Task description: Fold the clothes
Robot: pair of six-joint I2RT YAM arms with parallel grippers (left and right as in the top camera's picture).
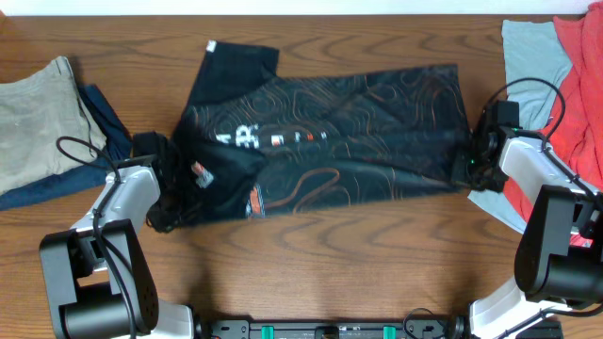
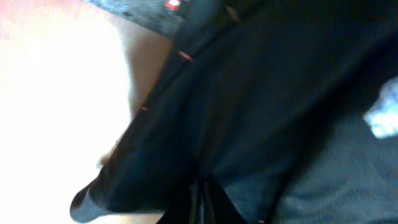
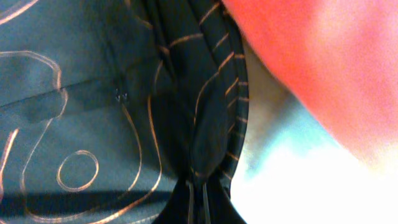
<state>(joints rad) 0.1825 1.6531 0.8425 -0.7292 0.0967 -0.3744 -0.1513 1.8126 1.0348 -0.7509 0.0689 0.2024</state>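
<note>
The black jersey with thin orange contour lines and white lettering lies spread across the middle of the table. One sleeve sticks out at the back left. My left gripper sits at the jersey's left edge, where the cloth is bunched. In the left wrist view the gripper is shut on a fold of black fabric. My right gripper is at the jersey's right edge. In the right wrist view it is shut on the striped hem.
A beige garment lies on a dark blue one at the far left. At the far right a pale grey-blue garment and a red one lie close by my right arm. Bare wood runs along the front.
</note>
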